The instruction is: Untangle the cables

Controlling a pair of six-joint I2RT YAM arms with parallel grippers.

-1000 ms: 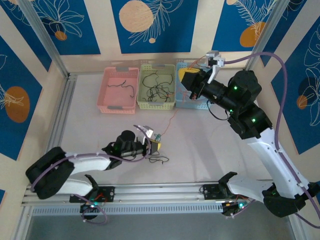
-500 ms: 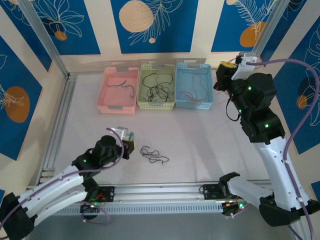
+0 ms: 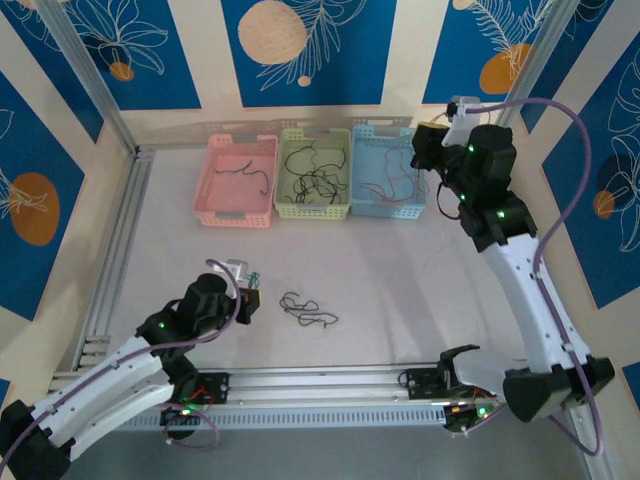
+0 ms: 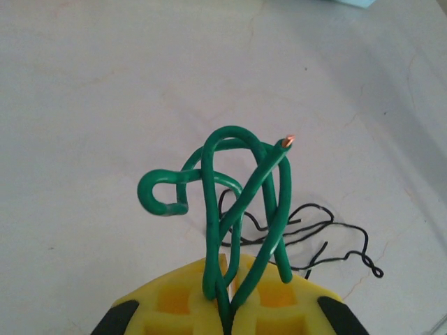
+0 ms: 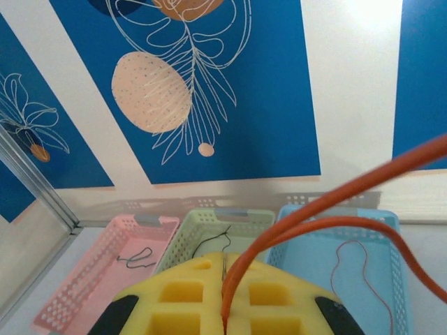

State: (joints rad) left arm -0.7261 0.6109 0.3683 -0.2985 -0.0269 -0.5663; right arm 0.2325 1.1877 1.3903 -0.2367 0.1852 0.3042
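Top view: left gripper (image 3: 250, 292) sits near a thin black wire tangle (image 3: 305, 312). Left wrist: its yellow fingers (image 4: 174, 300) pinch a curly green wire (image 4: 241, 188), black tangle just past them. Right wrist: right gripper (image 5: 223, 310) clamps a looping orange wire (image 5: 328, 216).

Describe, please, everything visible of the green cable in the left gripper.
The green cable is a glossy, plastic-coated wire bent into several crossing loops, with one hooked curl at the side and a bare copper tip at the top. Its lower strands are pinched in the shut left gripper between yellow pads, above the white table.
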